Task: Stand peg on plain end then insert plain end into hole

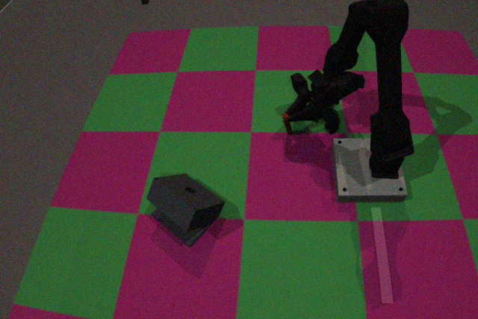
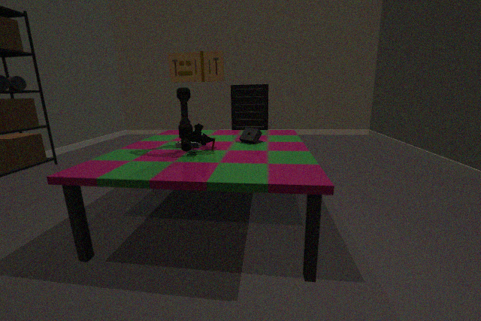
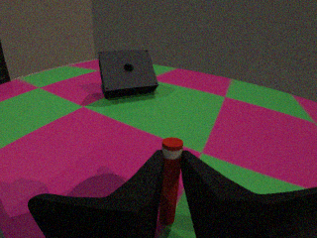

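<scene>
A red peg [image 1: 287, 122] [image 3: 170, 178] with a white band just under its top end stands nearly upright between my fingers. Its plain end points down to the checkered table [image 1: 208, 99]. My gripper [image 1: 290, 117] [image 3: 170, 155] [image 2: 212, 141] is shut on the peg, low over the table near the robot's base. The dark sloped panel [image 1: 184, 201] [image 3: 127, 71] [image 2: 250, 135] stands well apart from the gripper. Its single hole [image 1: 190, 190] [image 3: 129, 67] shows in its face.
The grey base plate [image 1: 368, 184] of the arm is bolted to the table behind the gripper. A pale flat strip [image 1: 382, 255] lies on the table beyond the base. A shelf rack [image 2: 23, 88] stands off the table at the left.
</scene>
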